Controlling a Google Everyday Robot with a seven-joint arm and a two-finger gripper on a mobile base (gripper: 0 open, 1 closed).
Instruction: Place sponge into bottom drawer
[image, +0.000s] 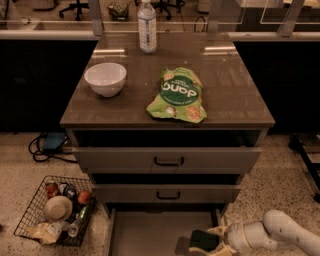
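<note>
The bottom drawer (150, 230) is pulled open under the cabinet, showing a flat grey floor between pale side walls. My gripper (212, 241) reaches in from the lower right, low over the drawer's right front part. It is shut on the sponge (202, 239), a small dark green block held just above the drawer floor, with a shadow under it. The white arm (280, 234) extends to the right edge of the view.
On the cabinet top (235, 100) lie a crinkly green snack bag (177, 95), a white bowl (105, 78) and a water bottle (146, 26). Two upper drawers with black handles (168, 161) stand slightly open. A wire basket (55, 210) of items sits on the floor at left.
</note>
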